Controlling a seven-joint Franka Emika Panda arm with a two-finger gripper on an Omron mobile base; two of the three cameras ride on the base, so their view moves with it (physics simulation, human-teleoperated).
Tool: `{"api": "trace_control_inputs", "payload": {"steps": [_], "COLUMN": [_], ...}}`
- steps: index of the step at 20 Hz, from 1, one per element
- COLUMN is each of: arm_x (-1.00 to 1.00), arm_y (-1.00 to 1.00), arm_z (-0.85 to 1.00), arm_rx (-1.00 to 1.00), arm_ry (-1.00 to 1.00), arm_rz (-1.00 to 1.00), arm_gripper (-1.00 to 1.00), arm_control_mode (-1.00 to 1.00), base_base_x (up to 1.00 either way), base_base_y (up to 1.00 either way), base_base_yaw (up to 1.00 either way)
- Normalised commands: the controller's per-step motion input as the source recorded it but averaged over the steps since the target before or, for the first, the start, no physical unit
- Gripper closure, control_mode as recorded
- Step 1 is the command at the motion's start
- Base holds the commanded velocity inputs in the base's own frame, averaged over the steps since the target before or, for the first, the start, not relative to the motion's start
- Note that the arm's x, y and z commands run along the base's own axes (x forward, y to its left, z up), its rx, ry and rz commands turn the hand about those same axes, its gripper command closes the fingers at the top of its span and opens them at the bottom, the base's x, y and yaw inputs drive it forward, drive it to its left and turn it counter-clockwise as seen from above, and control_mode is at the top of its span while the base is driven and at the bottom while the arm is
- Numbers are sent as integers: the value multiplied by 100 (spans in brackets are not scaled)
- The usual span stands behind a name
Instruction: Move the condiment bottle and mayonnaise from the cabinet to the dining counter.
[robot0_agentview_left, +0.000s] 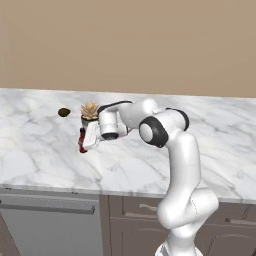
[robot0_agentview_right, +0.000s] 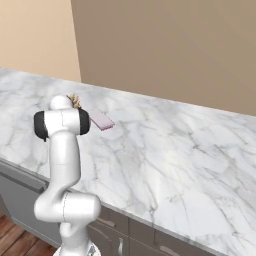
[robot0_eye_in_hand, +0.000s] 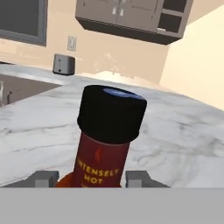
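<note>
One bottle (robot0_eye_in_hand: 107, 140) sat upright between our jaws, gripped low just above the tabletop (robot0_agentview_left: 45, 145); releasing crookedly could have tipped it.

A home kitchen, rendered.
Marble worktop (robot0_agentview_left: 45, 145) over drawers (robot0_agentview_left: 135, 220), wall cabinets (robot0_eye_in_hand: 131, 17), a toaster (robot0_eye_in_hand: 64, 64), tan walls.

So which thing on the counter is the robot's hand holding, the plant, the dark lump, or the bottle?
The bottle: dark red with a black cap, standing between the gripper fingers. The plant sits just behind it, and the dark lump lies apart.
</note>
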Motion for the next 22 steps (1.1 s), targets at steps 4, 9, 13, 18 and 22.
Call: {"api": "trace_control_inputs", "payload": {"steps": [4, 9, 13, 18, 22], "arm_x": [-9, 0, 0, -16, -44], "arm_y": [0, 0, -3, -40, -50], "arm_z": [-35, -29, -7, 0, 3], "arm_rx": [0, 0, 0, 0, 0], "arm_ry": [-14, -2, 0, 0, 0], "arm_rz": [0, 0, 0, 0, 0], "arm_gripper": [100, 100, -100, -100, -100], "arm_control_mode": [-100, -100, -100, -100, -100], "base_base_x": [0, 0, 0, 0, 0], "base_base_y": [0, 0, 0, 0, 0], "base_base_yaw": [0, 0, 0, 0, 0]}}
